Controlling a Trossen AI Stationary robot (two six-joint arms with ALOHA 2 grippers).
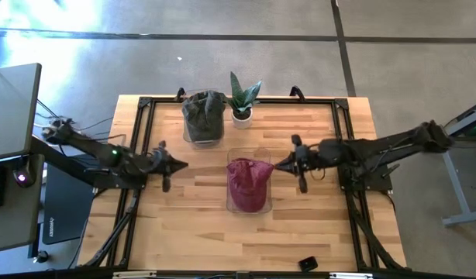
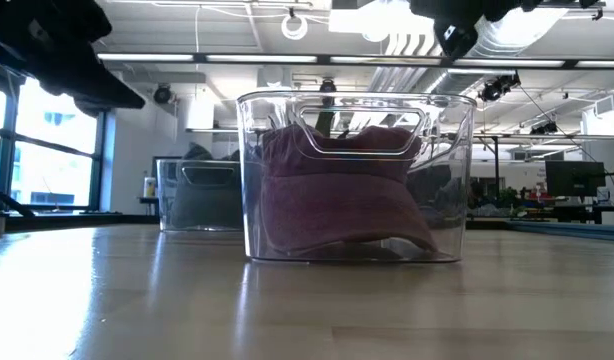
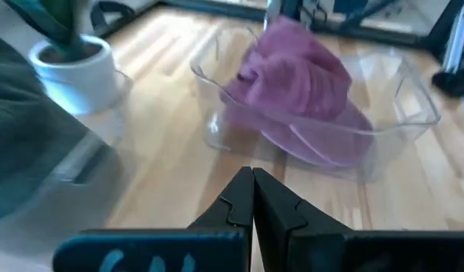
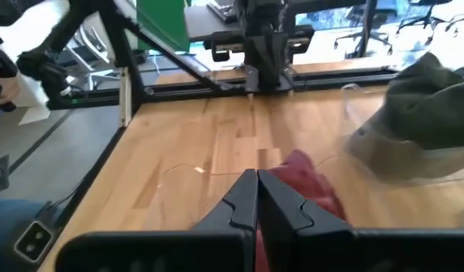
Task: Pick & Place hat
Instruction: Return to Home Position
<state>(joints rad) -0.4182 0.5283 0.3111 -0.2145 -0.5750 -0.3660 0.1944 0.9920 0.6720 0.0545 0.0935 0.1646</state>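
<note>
Two arms are showing, one on each side of the surface [image 1: 315, 225]. The left claw [image 1: 182, 163] is hovering at the left side, pointing inward, fingers pressed together with nothing between them; the left wrist view [image 3: 252, 172] is showing the two tips meeting. The right claw [image 1: 278, 165] is hovering at the right side, facing the left one, fingers also together and empty, as the right wrist view [image 4: 256, 174] is showing.

Two transparent bins are standing on the surface, each holding one cap, so two caps in all. The first bin [image 1: 228, 194] is sitting near the middle, between the two claws and apart from both. The red cap [image 1: 250, 182] is lying inside it, crumpled, filling most of it. In the low view this bin is standing in front, the red cap [image 2: 337, 200] resting on its floor.

The second bin [image 1: 203, 142] is standing farther back and a little to the left, apart from the first. The dark cap [image 1: 203, 112] is sitting in it, bulging above the rim.

One potted plant [image 1: 243, 97] in a white pot is standing just beside the second bin, on its right. One small black object [image 1: 308, 263] is lying near the front edge, well apart from the bins.
</note>
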